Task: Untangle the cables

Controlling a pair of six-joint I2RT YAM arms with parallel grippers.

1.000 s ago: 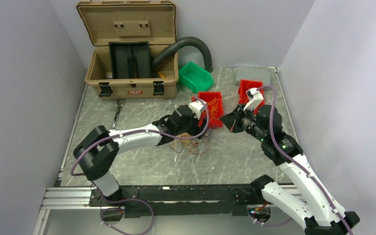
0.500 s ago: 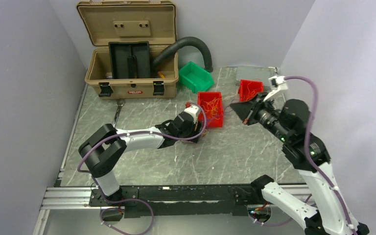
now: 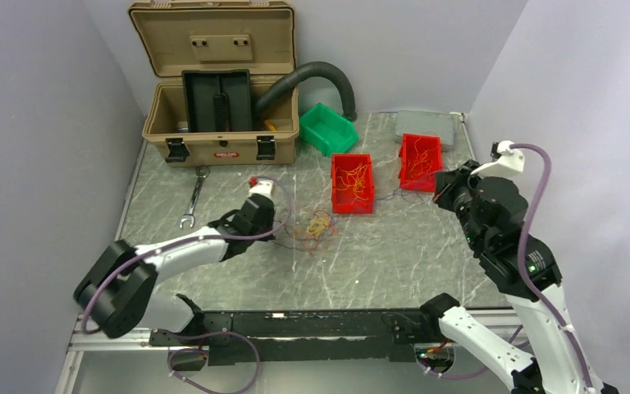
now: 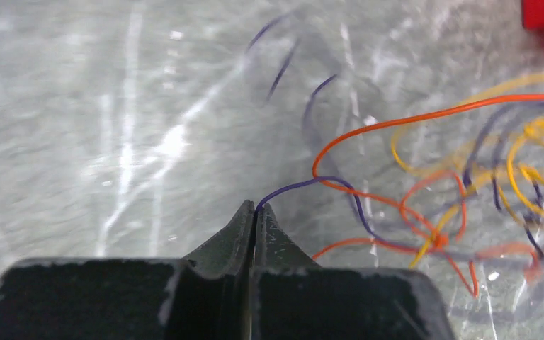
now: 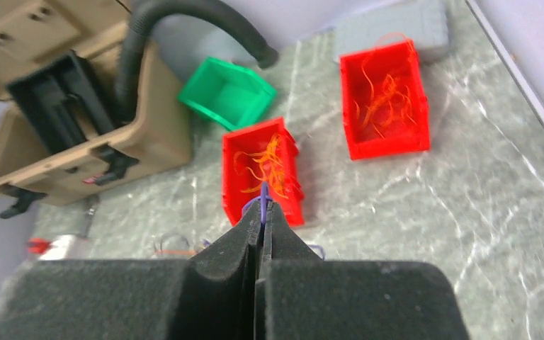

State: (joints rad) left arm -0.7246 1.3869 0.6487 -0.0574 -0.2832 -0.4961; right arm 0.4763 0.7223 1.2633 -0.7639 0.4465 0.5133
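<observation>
The cables (image 3: 316, 226) lie as a loose tangle of hair-thin orange, yellow and purple wires on the marble table, left of centre. In the left wrist view the tangle (image 4: 482, 191) spreads to the right of my fingers. My left gripper (image 4: 256, 207) is shut on one purple wire (image 4: 304, 185) that runs from the fingertips into the tangle. Seen from above, the left gripper (image 3: 283, 236) sits low, just left of the tangle. My right gripper (image 5: 263, 203) is shut on another purple wire and is raised at the right (image 3: 441, 190), near the red bins.
Two red bins (image 3: 352, 211) (image 3: 403, 164) hold orange and yellow wires. A green bin (image 3: 328, 129), an open tan toolbox (image 3: 217, 82), a black corrugated hose (image 3: 312, 75) and a grey block (image 3: 428, 123) stand at the back. A wrench (image 3: 193, 197) lies at the left.
My left gripper went from open to shut on a purple wire and drew back leftwards from the tangle. The right arm swung up and to the right, still shut on its wire.
</observation>
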